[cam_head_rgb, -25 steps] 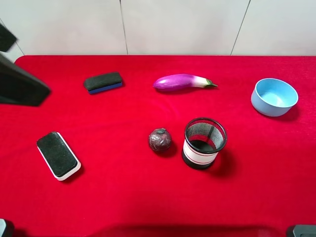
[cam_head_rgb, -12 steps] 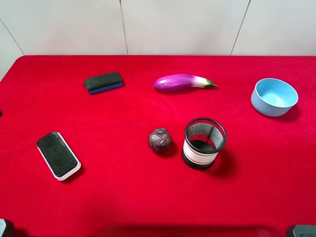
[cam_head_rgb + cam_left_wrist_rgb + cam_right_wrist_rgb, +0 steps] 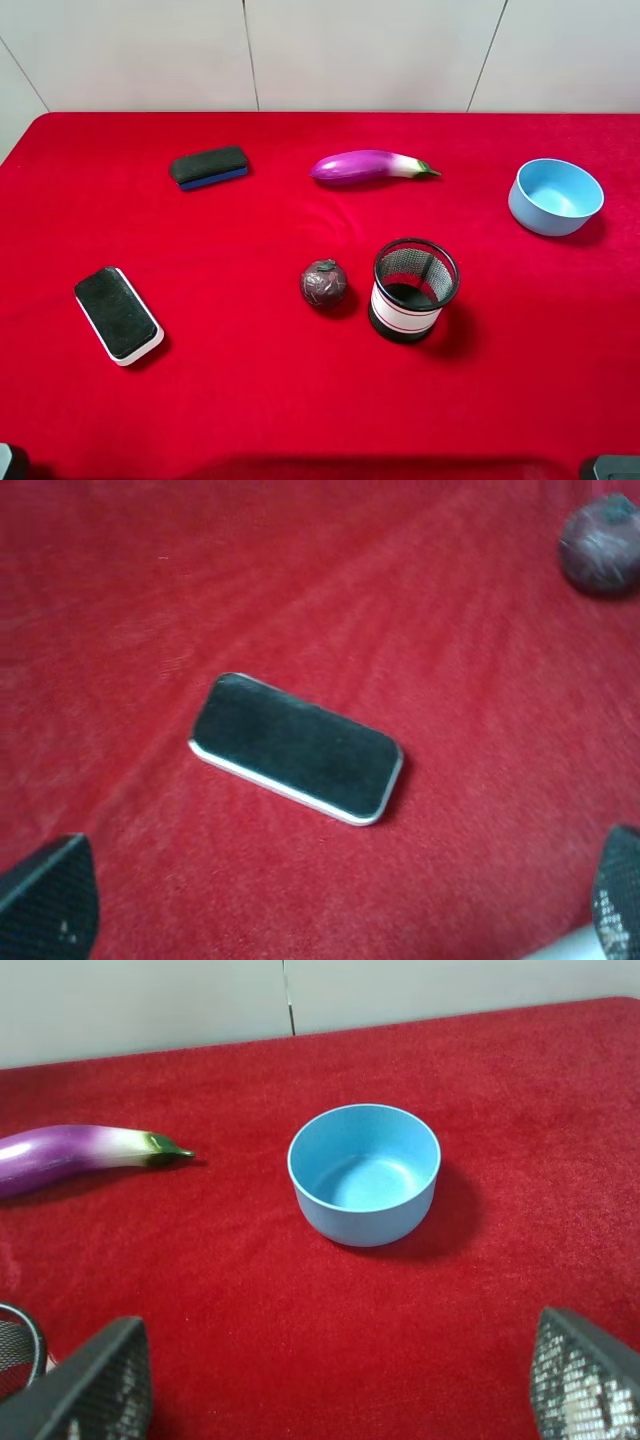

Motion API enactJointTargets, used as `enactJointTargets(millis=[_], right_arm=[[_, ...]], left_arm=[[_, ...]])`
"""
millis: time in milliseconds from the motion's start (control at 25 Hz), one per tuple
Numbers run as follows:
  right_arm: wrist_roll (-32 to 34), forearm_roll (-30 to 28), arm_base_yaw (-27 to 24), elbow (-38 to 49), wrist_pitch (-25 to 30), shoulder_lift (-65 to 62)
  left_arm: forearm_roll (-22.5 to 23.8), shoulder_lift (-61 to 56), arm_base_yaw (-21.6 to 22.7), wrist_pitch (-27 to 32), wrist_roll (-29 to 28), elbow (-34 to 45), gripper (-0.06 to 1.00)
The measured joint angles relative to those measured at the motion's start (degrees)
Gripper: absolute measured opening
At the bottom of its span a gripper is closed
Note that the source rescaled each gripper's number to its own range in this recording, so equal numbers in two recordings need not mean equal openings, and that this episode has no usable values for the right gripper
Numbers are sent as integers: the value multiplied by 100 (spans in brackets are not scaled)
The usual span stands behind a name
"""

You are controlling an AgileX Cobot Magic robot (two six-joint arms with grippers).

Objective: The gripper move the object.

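Resting on a red cloth-covered table (image 3: 560,400), a small, wrinkled, brownish-purple ball (image 3: 324,283) with a tiny stem sits near the middle, just beside a black mesh cup (image 3: 414,289) with a white band, which stands upright to its right without touching it. Farther back lies a long glossy purple eggplant (image 3: 370,166), its green stem pointing right. A light blue bowl (image 3: 555,196) stands upright near the table's right edge. At the back left lies a dark eraser with a blue base (image 3: 209,166), and at the front left lies a black eraser with a white base (image 3: 118,314). No arm shows in the overhead view. The left wrist camera looks down on the white-based eraser, with the ball near that picture's corner; the left gripper (image 3: 340,900) hangs above the cloth, its two dark fingertips wide apart and holding nothing. The right wrist camera faces the bowl, with the eggplant off to one side; the right gripper (image 3: 340,1385) likewise has its textured fingers (image 3: 95,1385) spread wide and empty.
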Motion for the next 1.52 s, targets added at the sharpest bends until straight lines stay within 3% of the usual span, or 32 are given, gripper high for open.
enactJointTargets(millis=[320,560,800,1520], right_arm=[[0,0,0,0,0,0],[0,0,0,0,0,0],[0,0,0,0,0,0],[0,4,0,0,-3,0]], left_arm=[[0,-1206,1138,-69,0,679,97],[-18,-1952,1671,-431,0,1221,97],[-79,-2463,1746,-473,43,1308,97],[-134,-2462,1746,-473,108,1308,97]])
